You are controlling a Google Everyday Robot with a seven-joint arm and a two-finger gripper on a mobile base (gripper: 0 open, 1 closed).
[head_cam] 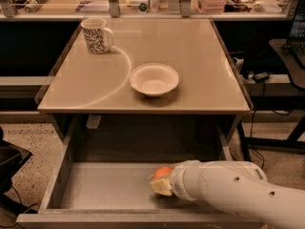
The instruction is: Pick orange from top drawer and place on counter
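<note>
Orange (163, 171): on drawer (95, 194) floor, right of centre, below the counter (200, 66) front edge; not yet lifted out.
Gripper (161, 186): low inside drawer, against orange, placed to take it; whether it clasps cannot be told.
Bowl (154, 79): near front edge.
Mug (96, 34): back-left corner.

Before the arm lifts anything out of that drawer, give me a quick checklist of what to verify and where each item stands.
1. The top drawer is pulled out far enough to reach in: ok.
2. The orange is in the drawer and in view: ok, though the arm partly hides it.
3. The gripper is at the orange: ok, it sits low in the drawer, right against the fruit.
4. Firm hold on the orange: cannot tell.
5. Room on the counter to set it down: ok, the white bowl and the mug take up only the middle and the far left corner.
</note>
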